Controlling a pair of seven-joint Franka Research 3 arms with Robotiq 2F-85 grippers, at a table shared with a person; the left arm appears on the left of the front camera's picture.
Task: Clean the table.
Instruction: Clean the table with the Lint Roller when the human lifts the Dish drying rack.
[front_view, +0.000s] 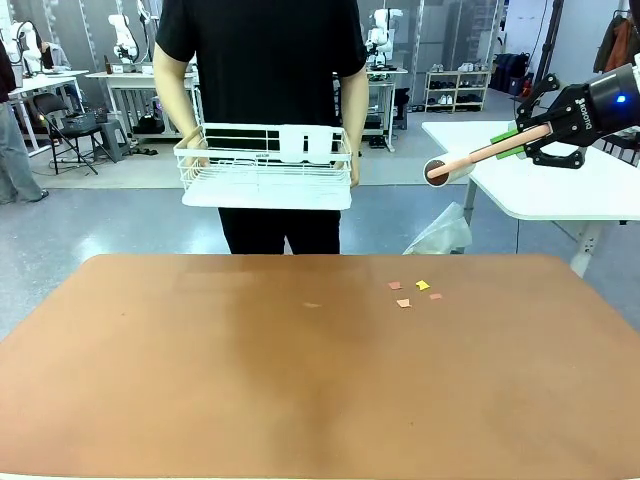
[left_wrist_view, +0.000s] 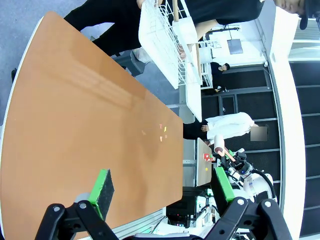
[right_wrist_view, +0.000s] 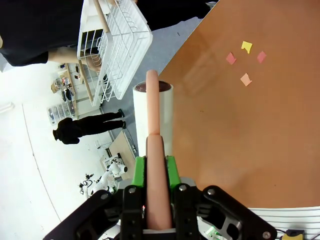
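The table (front_view: 300, 390) is a wide reddish-brown top, bare but for a few small pink, orange and yellow paper scraps (front_view: 410, 292) right of centre near the far edge. My right gripper (front_view: 532, 140) hangs high at the right, off the table's far right corner, shut on the pink handle of a lint roller (front_view: 440, 170) whose white roll points left. In the right wrist view the gripper (right_wrist_view: 155, 172) clamps the handle, the lint roller (right_wrist_view: 152, 115) juts ahead, and the scraps (right_wrist_view: 245, 57) lie beyond. My left gripper (left_wrist_view: 162, 186) stands open above the table (left_wrist_view: 75, 125).
A person stands at the far edge holding a white wire rack (front_view: 265, 165) with both hands above the table's edge. A smaller white table (front_view: 560, 190) stands at the back right, with a clear plastic bag (front_view: 440, 232) below it.
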